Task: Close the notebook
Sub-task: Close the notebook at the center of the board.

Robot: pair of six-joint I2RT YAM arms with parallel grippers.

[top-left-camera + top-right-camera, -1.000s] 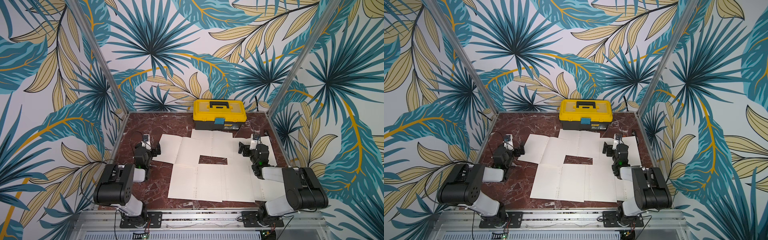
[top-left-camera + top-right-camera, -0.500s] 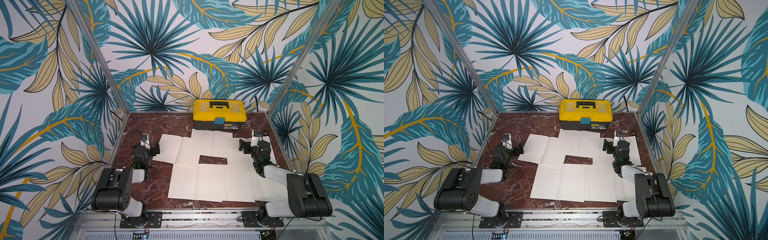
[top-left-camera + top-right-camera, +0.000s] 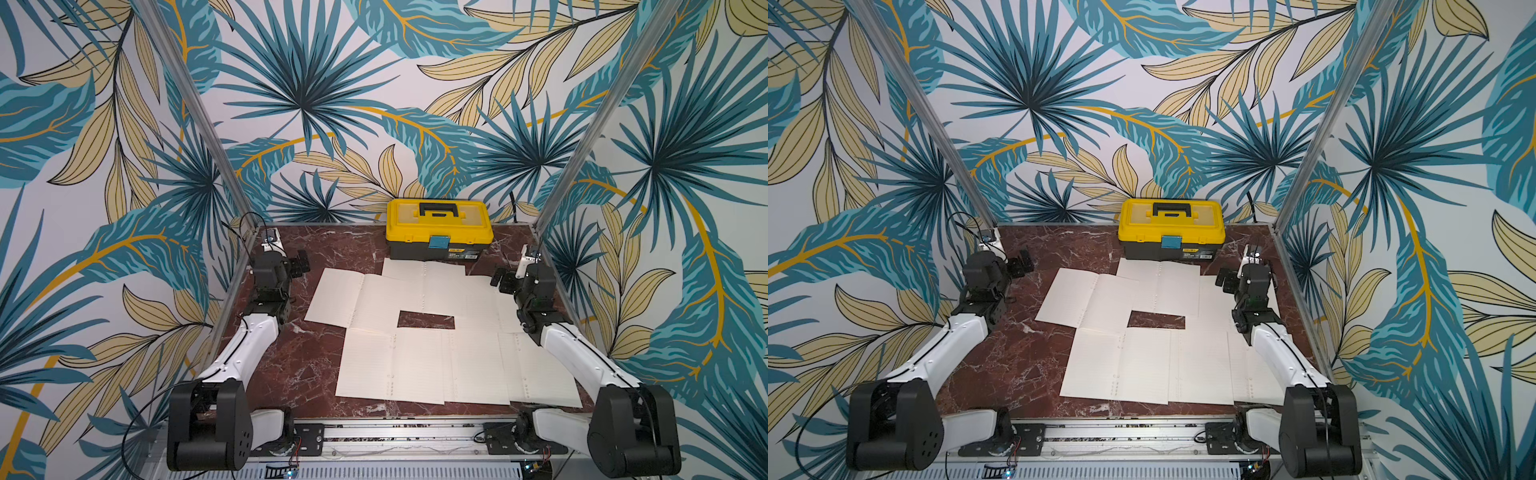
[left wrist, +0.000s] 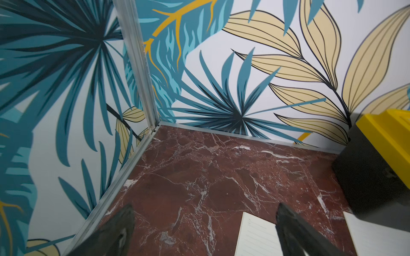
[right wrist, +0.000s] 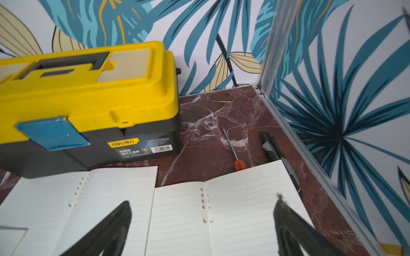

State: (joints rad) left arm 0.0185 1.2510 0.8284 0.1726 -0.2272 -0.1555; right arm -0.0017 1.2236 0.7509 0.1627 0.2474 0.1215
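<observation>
Several open notebook spreads of cream lined paper (image 3: 390, 365) (image 3: 1121, 365) lie flat and overlapping across the marble table, around a bare gap. My left gripper (image 3: 300, 264) (image 3: 1022, 266) hangs open at the back left, apart from the nearest spread (image 3: 353, 299). In the left wrist view the left gripper (image 4: 204, 206) has only tabletop and a page corner (image 4: 255, 235) between its fingers. My right gripper (image 3: 500, 280) (image 3: 1224, 282) is open at the back right. In the right wrist view the right gripper (image 5: 202, 200) hovers over an open spread (image 5: 221, 210), holding nothing.
A shut yellow and black toolbox (image 3: 438, 228) (image 5: 88, 93) stands at the back centre, touching the rear pages. An orange-handled screwdriver (image 5: 233, 150) and a black utility knife (image 5: 273, 148) lie at the back right by the wall rail. Patterned walls enclose three sides.
Both arms have stretched out and lifted, carrying the grippers a little toward the back wall. Both stay open. The pages have not moved.
</observation>
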